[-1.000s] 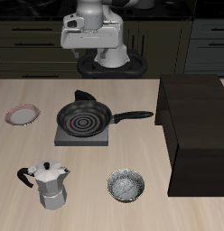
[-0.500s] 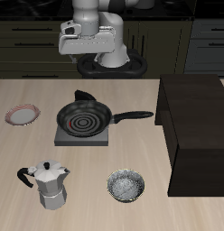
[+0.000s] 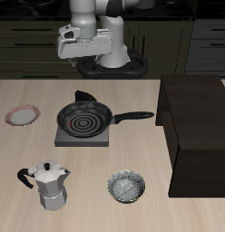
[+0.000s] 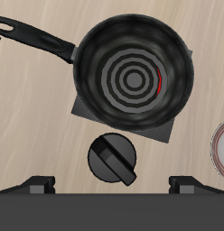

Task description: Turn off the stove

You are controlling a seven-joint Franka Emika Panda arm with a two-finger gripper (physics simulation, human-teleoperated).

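The stove [image 3: 64, 139] is a flat dark-grey slab with a black frying pan [image 3: 84, 118] sitting on it, the pan's handle pointing toward the cabinet. Its small dark knob [image 3: 83, 96] sits at the slab's back edge. My gripper [image 3: 87, 51] hangs high above the back of the table, behind the knob and well clear of it. The wrist view looks straight down on the knob [image 4: 112, 158], the pan [image 4: 132, 79] and a strip of the stove [image 4: 87, 110]. My gripper [image 4: 112, 185] is open, with its two fingertips [image 4: 37, 185] spread wide and nothing between them.
A large dark brown cabinet [image 3: 196, 131] fills one side of the table. A silver moka pot [image 3: 49, 186] and a grey bowl [image 3: 127, 188] stand near the front edge. A pink plate [image 3: 22, 115] lies beside the stove, opposite the cabinet.
The hand has drifted slightly toward the pink plate's side and a touch lower. Nothing on the table has moved.
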